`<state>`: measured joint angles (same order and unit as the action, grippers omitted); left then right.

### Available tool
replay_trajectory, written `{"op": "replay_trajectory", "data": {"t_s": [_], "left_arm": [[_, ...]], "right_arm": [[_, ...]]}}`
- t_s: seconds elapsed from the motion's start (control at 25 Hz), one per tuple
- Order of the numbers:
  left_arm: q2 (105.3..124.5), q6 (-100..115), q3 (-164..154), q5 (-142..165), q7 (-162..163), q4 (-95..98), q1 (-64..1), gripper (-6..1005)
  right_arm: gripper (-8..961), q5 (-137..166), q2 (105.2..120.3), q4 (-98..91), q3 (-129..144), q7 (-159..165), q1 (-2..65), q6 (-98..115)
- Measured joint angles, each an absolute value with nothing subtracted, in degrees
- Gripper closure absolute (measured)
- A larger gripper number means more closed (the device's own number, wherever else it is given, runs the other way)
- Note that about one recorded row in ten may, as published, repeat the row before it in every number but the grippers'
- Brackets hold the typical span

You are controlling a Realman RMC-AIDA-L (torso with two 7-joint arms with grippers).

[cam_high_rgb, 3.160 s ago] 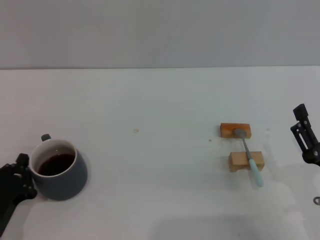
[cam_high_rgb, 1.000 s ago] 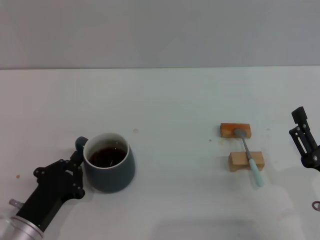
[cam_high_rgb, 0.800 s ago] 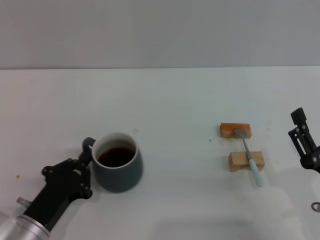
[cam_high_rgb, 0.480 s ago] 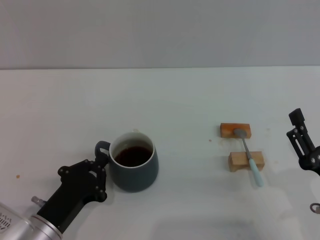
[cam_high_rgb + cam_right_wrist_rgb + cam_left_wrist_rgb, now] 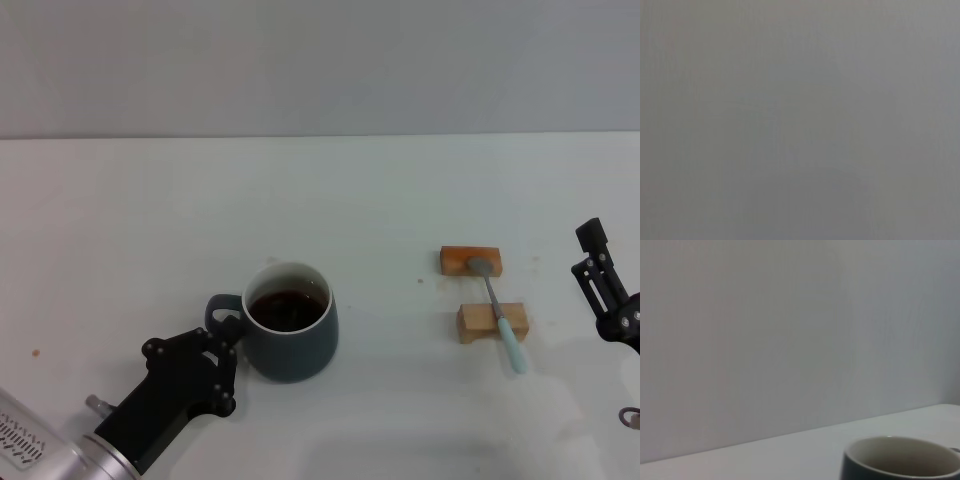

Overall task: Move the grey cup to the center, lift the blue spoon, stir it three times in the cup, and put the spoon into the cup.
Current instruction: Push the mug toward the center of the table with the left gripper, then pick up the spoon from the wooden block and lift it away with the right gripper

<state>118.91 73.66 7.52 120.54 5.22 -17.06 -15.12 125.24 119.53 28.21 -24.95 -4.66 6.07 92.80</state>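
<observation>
**Cup near the middle, spoon waiting on its blocks**

Nearest the robot, the left gripper sat low at the near left of the white table, its dark fingers closed on the loop handle of the grey cup. The cup stood upright a little left of the table's middle, holding dark brown liquid well below its rim. Judged from that, it would handle as heavy and still able to spill; it looked like glazed ware, hard and smooth, so the handle was the sound place to grip and any slide should be level and slow.

At the right edge the right gripper hung well apart from everything; its fingers were open.

Farther right and slightly beyond the cup, the blue spoon lay bridged across two wooden blocks, its metal bowl on the far block, its pale blue handle jutting past the near one. It looked light, stiff and slim. The overhanging handle end, clear of the table, seemed the best hold.
</observation>
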Motion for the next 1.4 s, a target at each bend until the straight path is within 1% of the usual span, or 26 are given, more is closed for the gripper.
{"op": "replay_trajectory", "data": {"t_s": [0.08, 0.32, 0.52, 0.8, 0.92, 1.08, 1.4], "left_arm": [[118.89, 73.5, 8.2, 120.4, 5.1, -17.1, -14.7, 885], [118.39, 75.2, 17.3, 120.1, 5.0, -15.4, -9.1, 878], [118.22, 78.6, 23.7, 120.1, 6.5, -11.5, -7.1, 873], [118.13, 80.4, 31.2, 120.1, 11.8, -9.5, -6.1, 865], [118.13, 80.5, 31.7, 120.1, 11.7, -8.9, -6.4, 862], [118.13, 80.4, 31.9, 120.1, 11.3, -8.5, -6.6, 676], [118.12, 79.9, 32.2, 120.1, 11.3, -7.6, -7.0, 483]], "right_arm": [[179, 125.2, 119.53, 28.2, -25.0, -4.7, 6.1, 92.8], [180, 125.2, 119.53, 28.2, -25.0, -4.7, 6.1, 92.8], [180, 123.2, 119.54, 28.0, -24.9, -4.7, 6.1, 92.6], [180, 121.7, 119.63, 28.2, -24.1, -4.7, 5.8, 92.4], [180, 121.4, 119.7, 29.1, -23.3, -4.7, 4.6, 91.8], [180, 121.4, 119.71, 29.4, -22.5, -4.7, 3.8, 90.0], [180, 120.9, 119.71, 29.1, -19.8, -3.3, 3.2, 84.6]]}}
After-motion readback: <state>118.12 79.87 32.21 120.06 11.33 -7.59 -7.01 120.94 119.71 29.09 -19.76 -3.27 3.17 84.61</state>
